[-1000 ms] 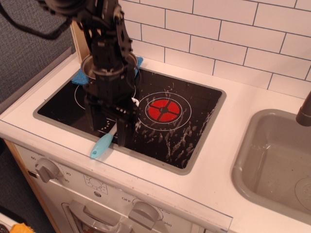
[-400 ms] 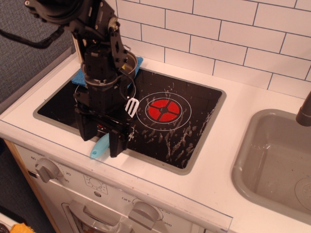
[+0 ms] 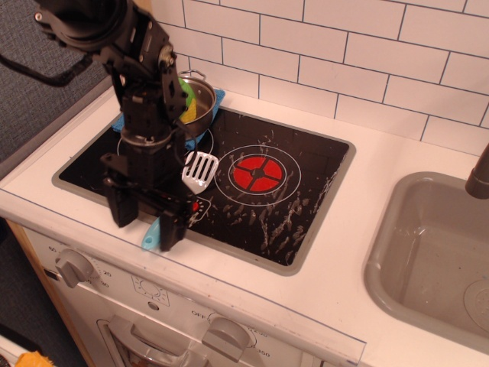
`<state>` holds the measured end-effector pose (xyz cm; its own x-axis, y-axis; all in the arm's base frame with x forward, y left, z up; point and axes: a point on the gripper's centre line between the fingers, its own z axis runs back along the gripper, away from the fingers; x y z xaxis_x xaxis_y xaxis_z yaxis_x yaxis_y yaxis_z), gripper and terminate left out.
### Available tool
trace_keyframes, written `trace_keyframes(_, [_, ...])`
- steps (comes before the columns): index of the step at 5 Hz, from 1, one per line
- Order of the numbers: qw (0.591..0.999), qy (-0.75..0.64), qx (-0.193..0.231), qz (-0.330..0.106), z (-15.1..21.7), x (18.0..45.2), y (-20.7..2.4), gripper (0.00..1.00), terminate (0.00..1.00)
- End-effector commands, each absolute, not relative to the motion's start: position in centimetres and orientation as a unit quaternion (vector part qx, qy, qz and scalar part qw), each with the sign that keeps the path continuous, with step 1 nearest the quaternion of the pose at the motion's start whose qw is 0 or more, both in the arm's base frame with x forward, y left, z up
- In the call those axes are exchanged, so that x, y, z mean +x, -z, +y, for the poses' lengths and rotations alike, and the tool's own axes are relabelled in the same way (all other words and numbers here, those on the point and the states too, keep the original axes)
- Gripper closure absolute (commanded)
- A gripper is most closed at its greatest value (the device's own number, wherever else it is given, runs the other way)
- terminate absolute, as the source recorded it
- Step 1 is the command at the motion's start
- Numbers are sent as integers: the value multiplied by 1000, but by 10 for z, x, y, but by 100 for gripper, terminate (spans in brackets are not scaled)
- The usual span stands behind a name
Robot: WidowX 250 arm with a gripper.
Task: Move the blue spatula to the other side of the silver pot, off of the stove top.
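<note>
The arm has drawn back toward the front-left of the stove top (image 3: 306,206) over the past second, and more of the spatula's white head now shows clear of it. In this one view from above the counter, the black arm reaches down nearly upright over the left burner, its gripper (image 3: 145,223) hanging at the stove top's front edge with the two fingers spread well apart and the spatula's handle between them; the right finger (image 3: 171,228) stands just beside the spatula's handle, and whether it touches I cannot tell. The blue spatula (image 3: 198,171) lies on the stove top, slotted white head beside the red burner ring, light blue handle running to the front rim, partly hidden by the gripper. The silver pot (image 3: 200,103) sits at the stove top's back-left corner on a blue cloth (image 3: 218,99), holding something yellow and green. The glass is glossy black, streaked with white smears on its right half. A grey sink (image 3: 397,229) lies well to the stove top's right.
</note>
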<state>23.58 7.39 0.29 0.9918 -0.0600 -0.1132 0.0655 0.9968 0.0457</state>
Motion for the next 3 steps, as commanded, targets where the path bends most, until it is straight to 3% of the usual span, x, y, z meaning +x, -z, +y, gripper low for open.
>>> trace_keyframes(1, [998, 21, 29, 41, 77, 239, -9, 100, 0])
trace_keyframes(3, [999, 37, 26, 28, 71, 243, -16, 100, 0])
